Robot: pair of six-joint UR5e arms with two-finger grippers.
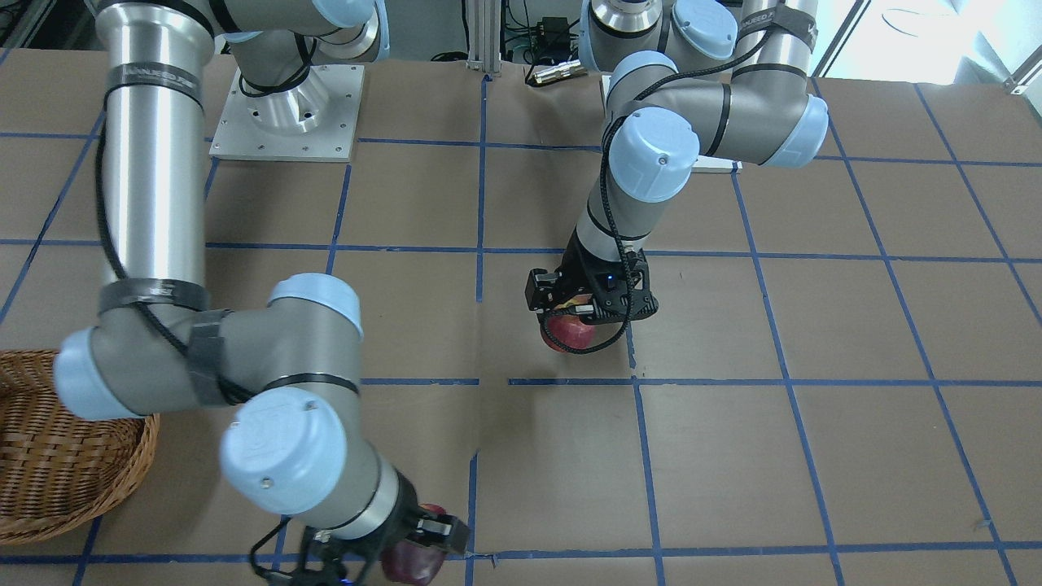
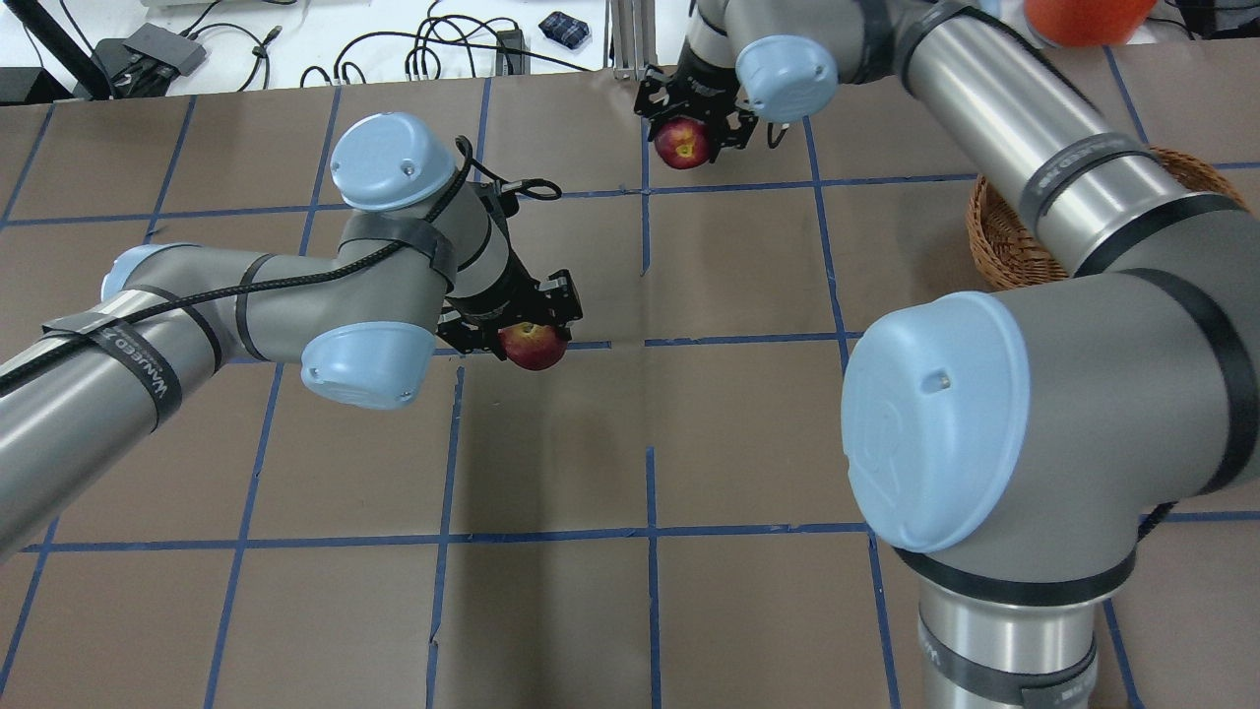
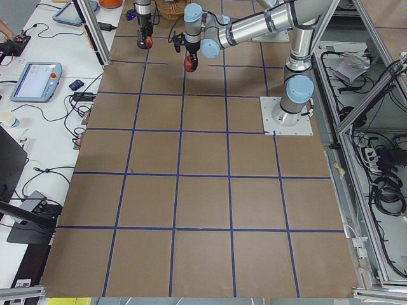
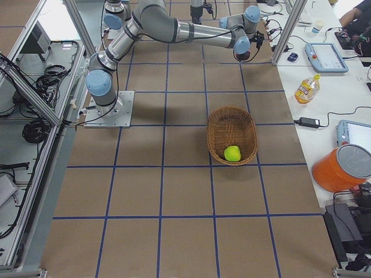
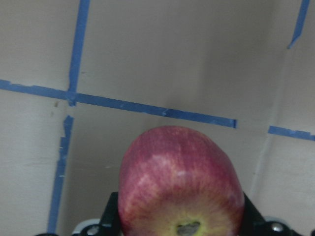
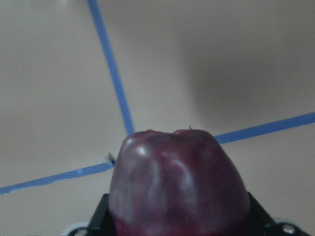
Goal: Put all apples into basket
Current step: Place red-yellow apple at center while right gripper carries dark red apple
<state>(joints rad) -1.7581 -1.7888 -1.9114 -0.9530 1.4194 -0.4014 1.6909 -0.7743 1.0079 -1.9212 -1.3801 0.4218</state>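
My left gripper (image 2: pixel 529 333) is shut on a red apple with yellowish streaks (image 2: pixel 534 347) near the table's middle. The left wrist view fills with that red apple (image 5: pixel 181 184) between the fingers, over blue tape lines. My right gripper (image 2: pixel 687 126) is shut on the dark maroon apple (image 6: pixel 179 189) at the far edge of the table, seen low in the front-facing view as the maroon apple (image 1: pixel 413 558). The wicker basket (image 4: pixel 232 124) stands to my right, apart from both grippers, with a yellow-green apple (image 4: pixel 232 153) inside it. My right arm hides part of the basket (image 2: pixel 996 244).
The brown table is crossed by blue tape lines (image 2: pixel 649 340). Beyond its far edge a side bench carries an orange bucket (image 4: pixel 342 168), a bottle (image 4: pixel 306 88), tablets (image 4: pixel 324 55) and cables (image 2: pixel 433 54). The arms' base plates (image 1: pixel 285 114) are bolted on my side.
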